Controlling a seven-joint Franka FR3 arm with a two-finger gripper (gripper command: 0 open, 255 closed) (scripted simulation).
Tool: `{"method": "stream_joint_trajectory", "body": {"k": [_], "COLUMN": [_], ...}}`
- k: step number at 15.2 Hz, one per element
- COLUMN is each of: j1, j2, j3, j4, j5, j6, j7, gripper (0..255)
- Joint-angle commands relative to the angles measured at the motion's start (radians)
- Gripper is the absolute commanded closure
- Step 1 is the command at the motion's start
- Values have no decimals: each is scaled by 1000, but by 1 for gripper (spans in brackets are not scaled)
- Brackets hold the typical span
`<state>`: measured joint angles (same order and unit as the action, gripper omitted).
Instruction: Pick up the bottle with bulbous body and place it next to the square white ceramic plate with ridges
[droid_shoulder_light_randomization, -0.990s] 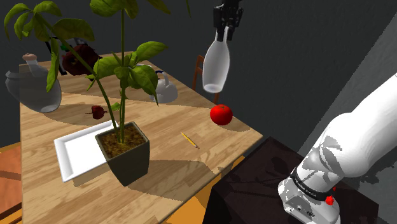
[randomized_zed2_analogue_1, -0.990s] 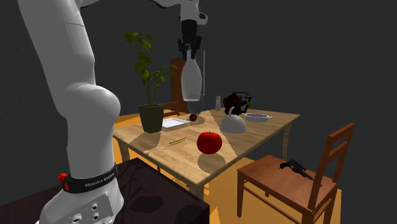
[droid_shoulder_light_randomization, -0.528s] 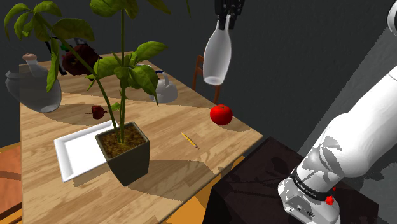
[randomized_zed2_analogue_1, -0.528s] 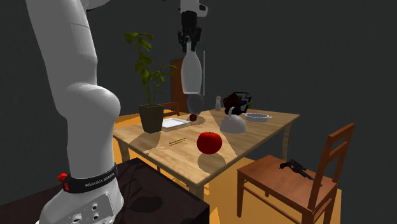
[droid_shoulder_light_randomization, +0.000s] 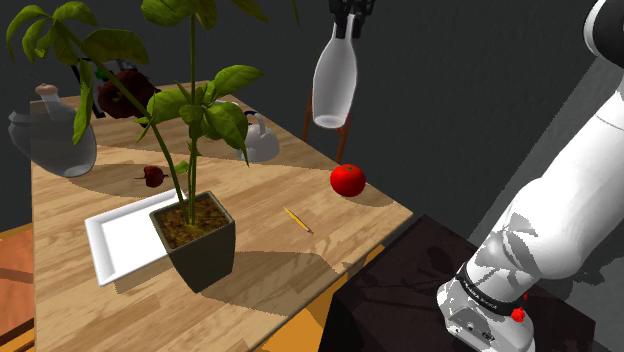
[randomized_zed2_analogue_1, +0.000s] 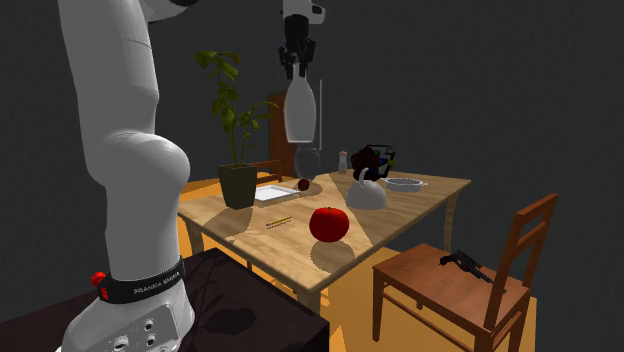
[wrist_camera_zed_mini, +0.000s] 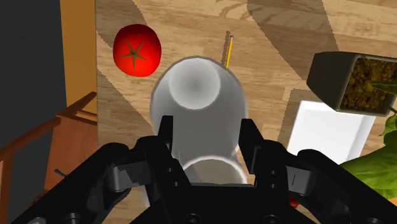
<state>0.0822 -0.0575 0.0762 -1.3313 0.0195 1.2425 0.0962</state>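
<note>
A pale grey bottle (droid_shoulder_light_randomization: 335, 84) with a slim neck and a wide body hangs high above the wooden table (droid_shoulder_light_randomization: 280, 260), held by its neck in my black gripper (droid_shoulder_light_randomization: 349, 18). In the second exterior view the bottle (randomized_zed2_analogue_1: 299, 108) dangles under the gripper (randomized_zed2_analogue_1: 298, 65), well above the tabletop. The wrist view looks down the bottle (wrist_camera_zed_mini: 198, 108), whose neck is clasped by my gripper (wrist_camera_zed_mini: 207, 149). The white square plate (droid_shoulder_light_randomization: 120, 235) lies on the table behind the plant pot (droid_shoulder_light_randomization: 197, 240); the plate (wrist_camera_zed_mini: 329, 130) also shows past the bottle in the wrist view.
On the table are a tall potted plant (droid_shoulder_light_randomization: 185, 110), a red tomato (droid_shoulder_light_randomization: 348, 180), a yellow pencil (droid_shoulder_light_randomization: 297, 220), a grey kettle (droid_shoulder_light_randomization: 258, 140), a round jug (droid_shoulder_light_randomization: 55, 135) and a small dark fruit (droid_shoulder_light_randomization: 152, 176). A wooden chair (randomized_zed2_analogue_1: 470, 285) carries a black pistol (randomized_zed2_analogue_1: 462, 263).
The gripper has lifted the bottle higher above the table and carried it slightly toward the shoulder view's left. Nothing on the table has moved.
</note>
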Motion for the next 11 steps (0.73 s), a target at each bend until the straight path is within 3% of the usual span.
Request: {"method": "stream_joint_trajectory", "body": {"k": [1, 11], "j1": [14, 91], "j2": [22, 219], "j3": [16, 82], "j4": [-24, 10], "j5": [0, -26], "j6": [47, 209], "j7": [30, 165], "gripper": [255, 255]}}
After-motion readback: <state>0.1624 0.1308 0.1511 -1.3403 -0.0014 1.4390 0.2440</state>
